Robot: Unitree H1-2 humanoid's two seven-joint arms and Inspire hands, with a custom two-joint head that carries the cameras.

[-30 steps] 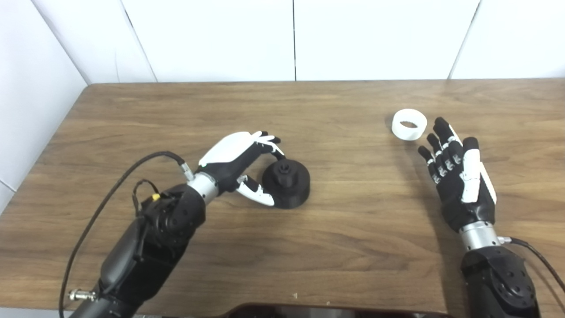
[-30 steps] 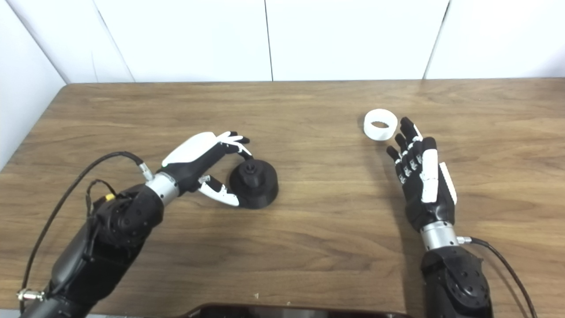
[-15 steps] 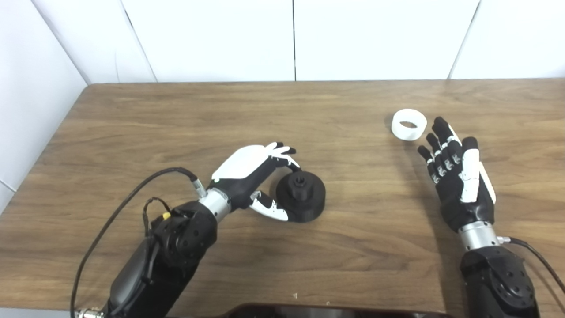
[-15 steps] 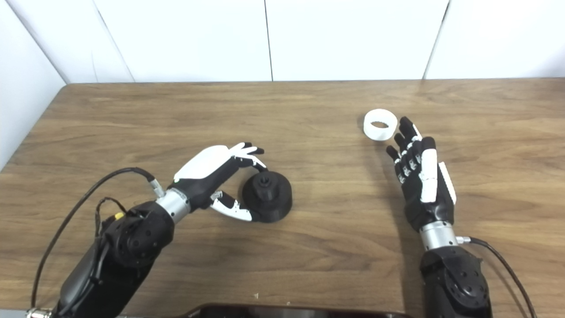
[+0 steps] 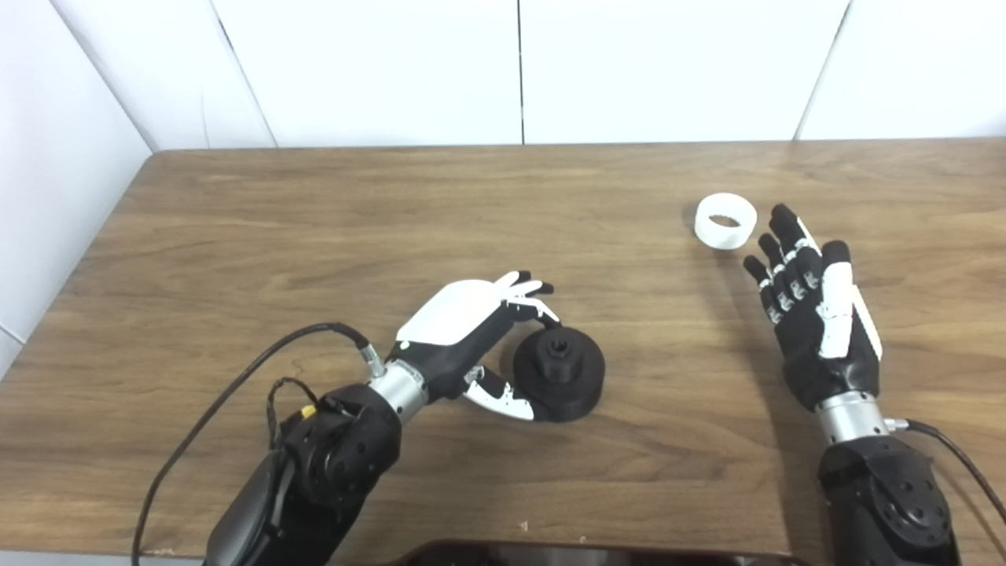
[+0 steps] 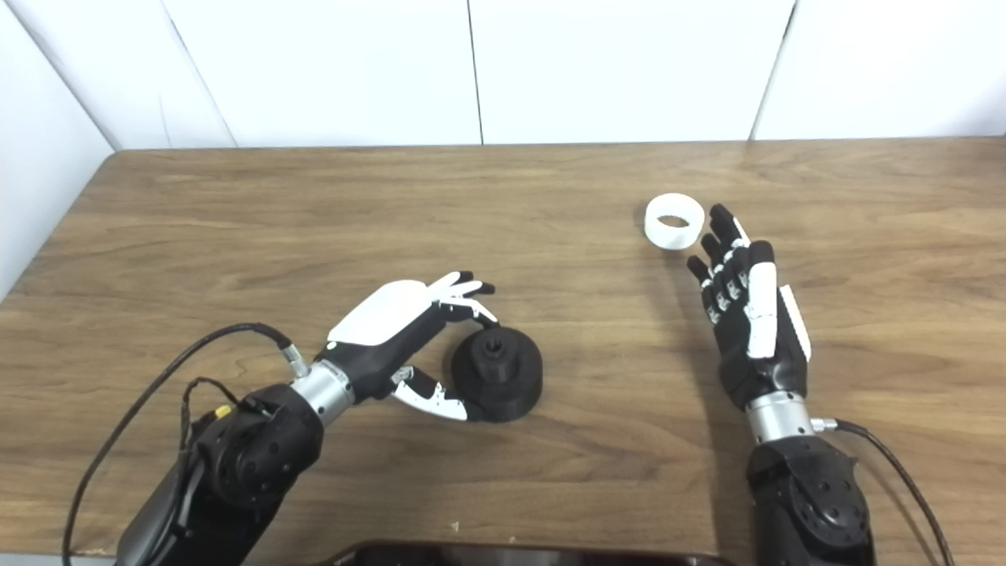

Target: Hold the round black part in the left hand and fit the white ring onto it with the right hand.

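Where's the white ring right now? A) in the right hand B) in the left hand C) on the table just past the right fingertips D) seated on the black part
C: the white ring lies on the table, beyond the open right hand, ungrasped.

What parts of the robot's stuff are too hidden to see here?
- Near side of the round black plastic part: both views, the left hand covers the contact, so the grip is unclear.
- Right hand: palm in view, back mostly hidden.
- Dark object: cut off by bottom edge.
- Small white plastic ring: inside too small.
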